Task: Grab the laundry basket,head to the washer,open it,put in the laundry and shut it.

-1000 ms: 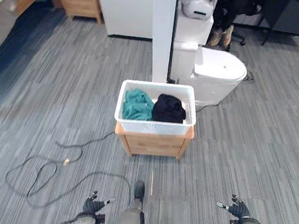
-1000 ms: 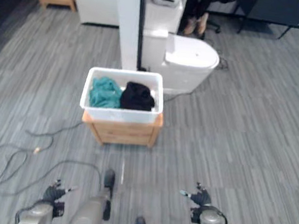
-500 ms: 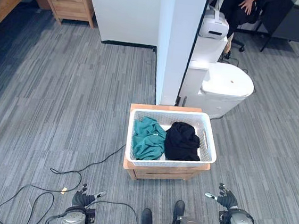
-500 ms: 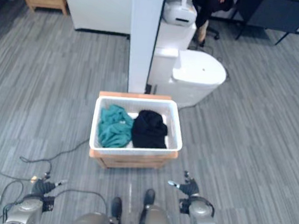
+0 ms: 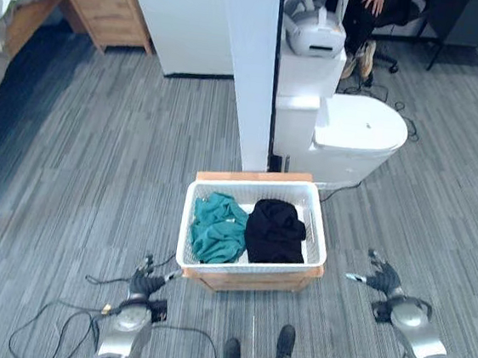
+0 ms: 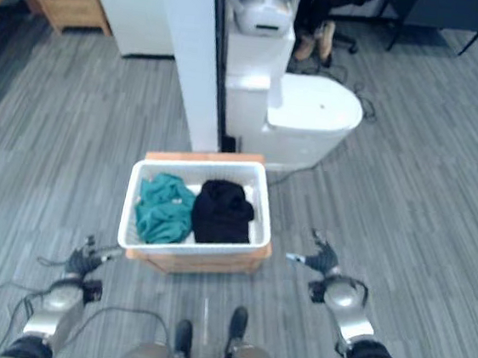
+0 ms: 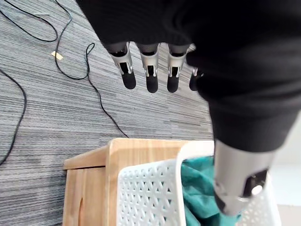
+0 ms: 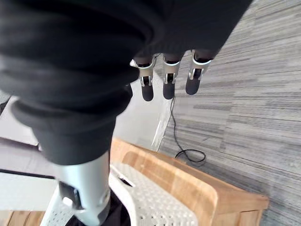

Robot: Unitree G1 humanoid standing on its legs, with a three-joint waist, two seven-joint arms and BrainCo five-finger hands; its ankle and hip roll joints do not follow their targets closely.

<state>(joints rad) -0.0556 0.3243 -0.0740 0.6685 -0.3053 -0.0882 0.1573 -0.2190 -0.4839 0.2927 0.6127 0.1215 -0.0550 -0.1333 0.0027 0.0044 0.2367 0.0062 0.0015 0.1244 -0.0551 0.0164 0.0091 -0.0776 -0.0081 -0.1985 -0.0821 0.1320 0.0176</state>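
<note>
Your left robot hand (image 5: pixel 144 285) hangs with fingers spread, just left of the basket (image 5: pixel 198 266). The basket sits on a wooden stand (image 5: pixel 250 280) on the floor, holding a teal cloth (image 5: pixel 218 226) beside a black cloth (image 5: pixel 275 230). Your right robot hand (image 5: pixel 385 280) is spread too, apart from the basket's right side.

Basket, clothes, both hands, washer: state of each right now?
Basket: on the wooden stand, not held, holding two garments.
Teal cloth: crumpled in the basket's left half.
Black cloth: crumpled in the right half.
Washer: not in view.
Left hand: open, empty.
Right hand: open, empty.
</note>
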